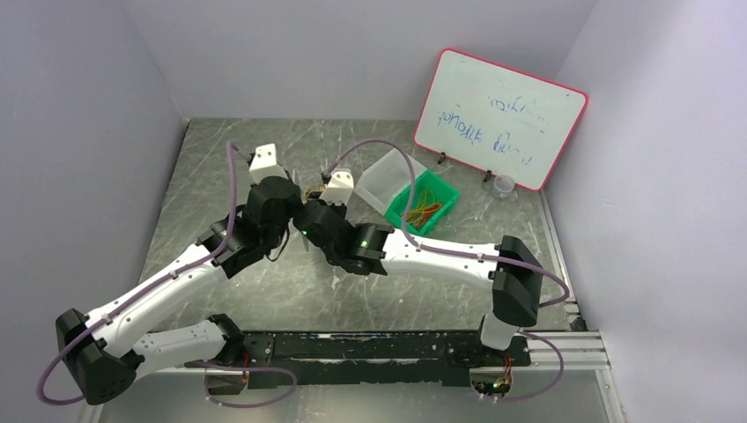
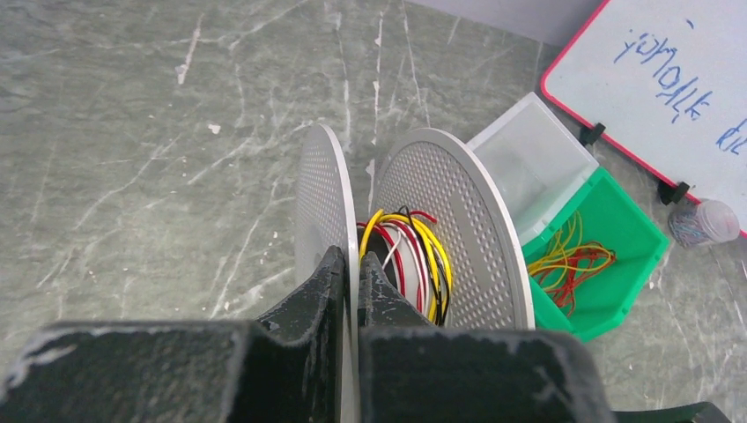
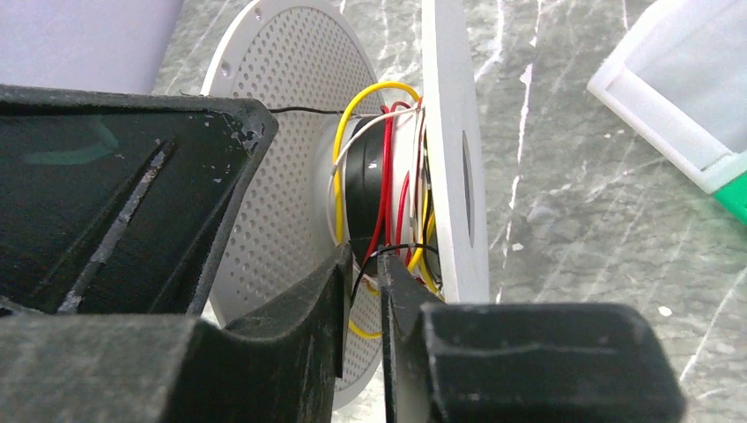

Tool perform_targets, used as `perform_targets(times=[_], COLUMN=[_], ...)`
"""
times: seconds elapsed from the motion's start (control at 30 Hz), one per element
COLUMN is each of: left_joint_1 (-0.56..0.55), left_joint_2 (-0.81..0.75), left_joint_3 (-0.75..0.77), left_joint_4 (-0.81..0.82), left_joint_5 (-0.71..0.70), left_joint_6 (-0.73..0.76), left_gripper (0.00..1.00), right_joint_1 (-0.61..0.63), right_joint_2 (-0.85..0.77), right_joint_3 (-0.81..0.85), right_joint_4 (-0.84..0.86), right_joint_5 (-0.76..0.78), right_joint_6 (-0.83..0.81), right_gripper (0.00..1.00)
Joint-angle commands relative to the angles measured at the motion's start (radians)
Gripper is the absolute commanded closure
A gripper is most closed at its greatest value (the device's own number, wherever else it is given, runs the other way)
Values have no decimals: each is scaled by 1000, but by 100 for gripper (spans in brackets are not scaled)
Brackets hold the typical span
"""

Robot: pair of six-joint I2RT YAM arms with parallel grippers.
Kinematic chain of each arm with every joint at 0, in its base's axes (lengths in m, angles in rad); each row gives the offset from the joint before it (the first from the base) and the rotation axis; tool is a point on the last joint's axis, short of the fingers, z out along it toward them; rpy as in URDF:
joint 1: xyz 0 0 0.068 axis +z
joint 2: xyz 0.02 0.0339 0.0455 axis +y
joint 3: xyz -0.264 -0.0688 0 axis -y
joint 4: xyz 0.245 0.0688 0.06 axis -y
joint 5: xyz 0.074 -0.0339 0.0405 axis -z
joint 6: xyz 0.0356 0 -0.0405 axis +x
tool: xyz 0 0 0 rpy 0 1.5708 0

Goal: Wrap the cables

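**A:** Jaws?
**B:** Left gripper (image 2: 352, 286) is clamped on the spool (image 2: 458, 220) rim, steadying it. Right gripper (image 3: 359, 291) is narrowly parted, the black cable (image 3: 392, 249) passing between, apparently for guiding.
**A:** The cables (image 3: 380, 167)?
**B:** Wound on the spool; spares in the green bin (image 2: 617, 319), right.

One spool (image 2: 458, 229), one green bin (image 2: 631, 220), one whiteboard (image 1: 499, 118)

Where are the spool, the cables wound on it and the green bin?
spool (image 2: 462, 220): left wrist view, perforated right disc.
wound cables (image 2: 432, 264): left wrist view, yellow strands between the discs.
green bin (image 2: 636, 225): left wrist view, inner right wall.
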Motion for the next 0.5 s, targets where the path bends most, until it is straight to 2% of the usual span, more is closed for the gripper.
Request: perform_targets(times=[0.0, 0.27, 0.47], left_joint_1=[-9, 8, 47], left_joint_2=[18, 72, 104], left_joint_3=[48, 60, 77], left_joint_4=[75, 87, 101], left_joint_5=[0, 9, 45], left_joint_6=[15, 7, 4], left_gripper=[93, 93, 93], right_joint_1=[-17, -18, -16], right_joint_2=[-74, -159, -227], right_joint_3=[-50, -106, -152], right_joint_4=[-14, -44, -70], right_joint_5=[47, -3, -10], right_joint_6=[36, 98, 129], right_gripper=[75, 66, 64])
